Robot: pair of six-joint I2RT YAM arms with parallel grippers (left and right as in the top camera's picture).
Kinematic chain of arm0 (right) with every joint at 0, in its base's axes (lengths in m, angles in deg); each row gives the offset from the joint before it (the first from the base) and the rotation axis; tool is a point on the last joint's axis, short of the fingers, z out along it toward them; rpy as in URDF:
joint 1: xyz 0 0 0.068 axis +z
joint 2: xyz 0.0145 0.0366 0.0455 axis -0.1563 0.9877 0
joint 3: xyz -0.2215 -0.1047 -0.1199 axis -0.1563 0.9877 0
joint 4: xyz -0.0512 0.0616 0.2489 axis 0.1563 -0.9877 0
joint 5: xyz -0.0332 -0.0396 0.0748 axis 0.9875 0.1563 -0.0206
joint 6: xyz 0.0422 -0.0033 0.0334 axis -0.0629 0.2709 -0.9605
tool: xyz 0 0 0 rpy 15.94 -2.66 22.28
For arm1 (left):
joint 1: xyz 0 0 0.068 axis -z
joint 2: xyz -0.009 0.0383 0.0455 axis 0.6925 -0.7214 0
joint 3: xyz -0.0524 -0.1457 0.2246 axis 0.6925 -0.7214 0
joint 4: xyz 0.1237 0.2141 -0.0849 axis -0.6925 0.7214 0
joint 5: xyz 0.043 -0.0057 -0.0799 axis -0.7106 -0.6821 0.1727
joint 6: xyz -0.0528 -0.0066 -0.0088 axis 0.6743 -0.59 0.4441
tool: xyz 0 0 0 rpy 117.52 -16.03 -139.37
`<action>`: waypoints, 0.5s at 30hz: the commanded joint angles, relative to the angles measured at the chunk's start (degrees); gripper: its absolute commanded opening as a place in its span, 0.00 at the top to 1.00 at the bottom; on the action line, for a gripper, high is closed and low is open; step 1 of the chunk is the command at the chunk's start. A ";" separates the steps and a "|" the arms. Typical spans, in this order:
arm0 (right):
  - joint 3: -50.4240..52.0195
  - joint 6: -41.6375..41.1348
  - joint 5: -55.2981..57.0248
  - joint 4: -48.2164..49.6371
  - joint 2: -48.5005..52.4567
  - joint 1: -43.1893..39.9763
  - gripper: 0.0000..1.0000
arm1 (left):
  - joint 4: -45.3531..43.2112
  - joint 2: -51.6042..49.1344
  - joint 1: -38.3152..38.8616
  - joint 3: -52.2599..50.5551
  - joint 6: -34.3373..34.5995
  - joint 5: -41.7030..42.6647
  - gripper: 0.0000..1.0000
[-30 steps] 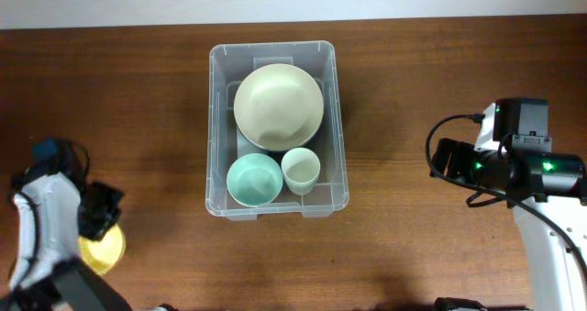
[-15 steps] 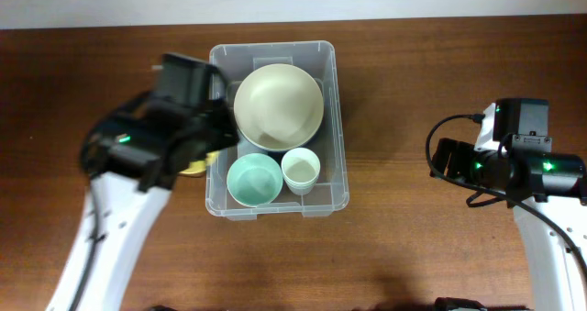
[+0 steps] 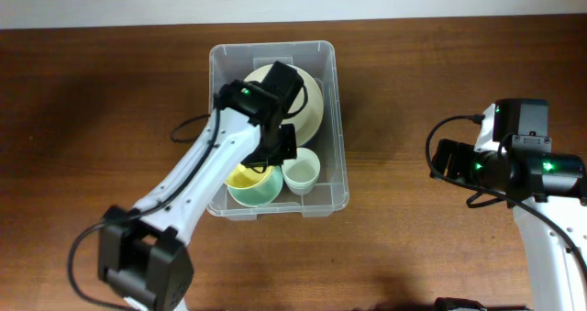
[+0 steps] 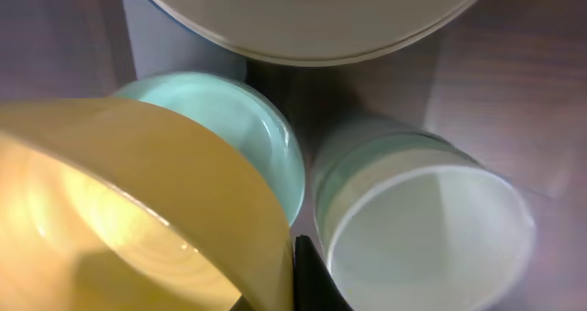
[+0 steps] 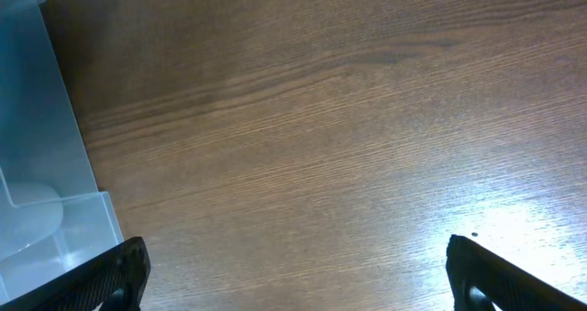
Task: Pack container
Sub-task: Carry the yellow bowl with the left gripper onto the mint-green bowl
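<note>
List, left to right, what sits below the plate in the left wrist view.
In order: yellow bowl → mint bowl → white cup.

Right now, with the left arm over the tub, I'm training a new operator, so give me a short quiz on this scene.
1. True or false: the right gripper stands open over the table, outside the container.
2. What is the left gripper shut on? A. the yellow bowl B. the pale cup C. the cream plate
3. Name the dish directly below the held bowl.
Key: 1 true. 2 A. 3 the mint bowl.
</note>
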 commanded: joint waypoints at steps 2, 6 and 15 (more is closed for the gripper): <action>-0.22 -0.24 0.52 -0.02 -0.24 0.15 0.01 | 0.59 -2.49 -0.04 0.35 -0.02 0.81 0.99; -0.22 -0.24 0.52 -0.04 -0.24 0.15 0.01 | 0.98 -2.60 -0.04 0.35 -0.04 0.81 0.70; -0.22 -0.26 0.50 0.15 -0.22 0.22 0.01 | 2.89 -0.02 -2.60 1.86 -0.04 -5.79 0.58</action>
